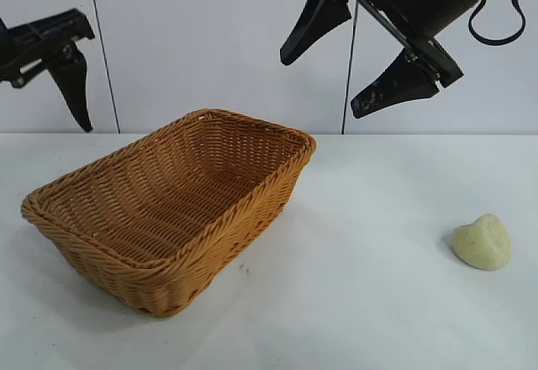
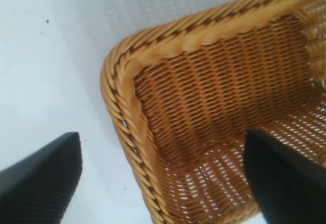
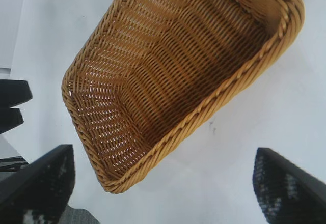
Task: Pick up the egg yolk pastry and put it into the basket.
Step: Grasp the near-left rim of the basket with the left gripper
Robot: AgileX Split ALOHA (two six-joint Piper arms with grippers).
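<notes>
Exterior view: egg yolk pastry [image 1: 482,242] untouched on tabletop [image 1: 370,303], right of empty basket [image 1: 168,210]; both tools [image 1: 357,55] [image 1: 59,67] raised, fingers apart. Next: descend onto pastry.

The egg yolk pastry [image 1: 482,242] sits alone on the white table [image 1: 361,303] near its right edge, with bare surface all around it and open air above, so it can be reached from any side. The basket [image 1: 220,212] stands well apart to the left, its woven interior unoccupied and open from above; only the sloping walls and braided rim block a low sideways approach. Both grippers hang above rim height.
</notes>
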